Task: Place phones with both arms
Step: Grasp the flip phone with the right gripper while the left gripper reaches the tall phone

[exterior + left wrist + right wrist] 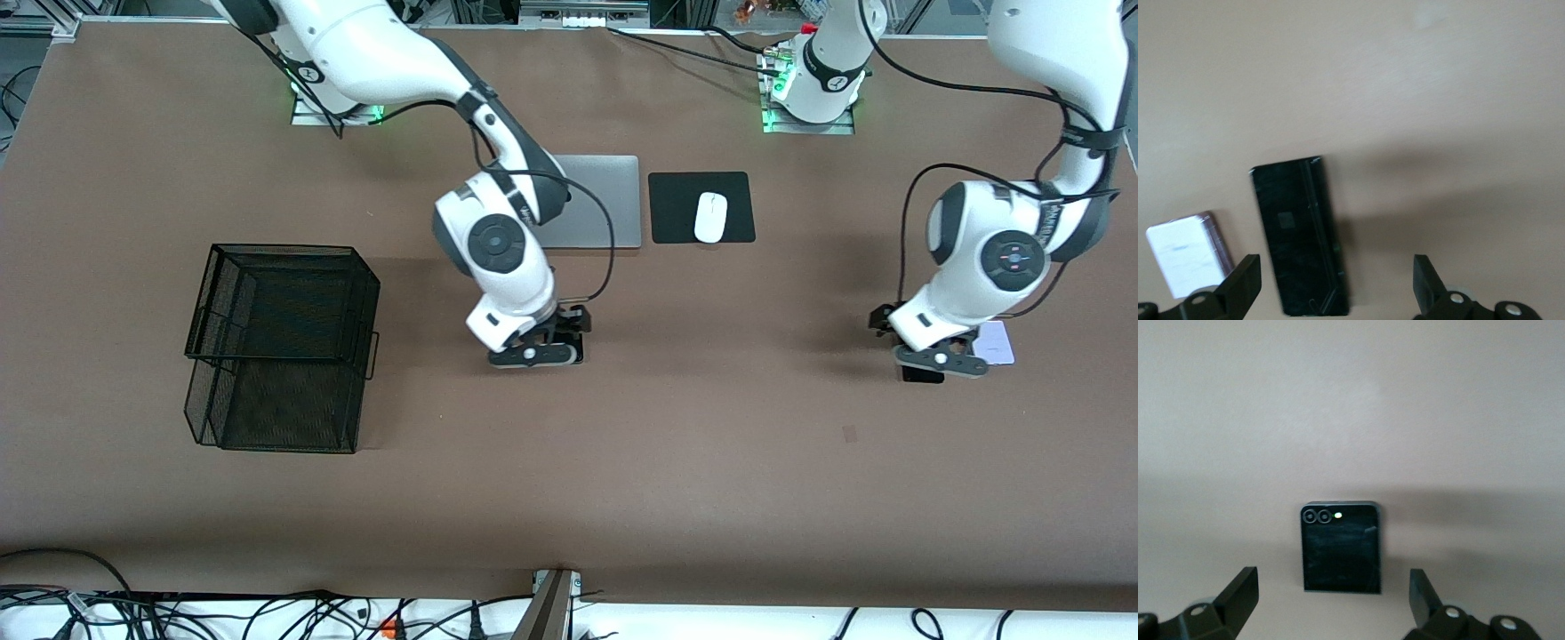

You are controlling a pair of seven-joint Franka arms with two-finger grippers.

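Observation:
My right gripper (533, 356) hangs open low over the middle of the table. In the right wrist view it (1331, 603) stands just short of the small squarish black phone (1341, 548), which lies flat with a lit dot beside its lenses; the front view hides that phone under the hand. My left gripper (942, 360) is open low over the table near the left arm's end. In the left wrist view it (1336, 290) straddles the end of the long slim black slab (1300, 233), also seen in the front view (920, 375). The pale lilac-white phone (1185, 257) (996, 342) lies beside the slab.
A black wire mesh basket (284, 347) stands toward the right arm's end. A grey laptop (596, 200) and a white mouse (710, 216) on a black pad (676, 209) lie near the bases. Cables run along the table's near edge.

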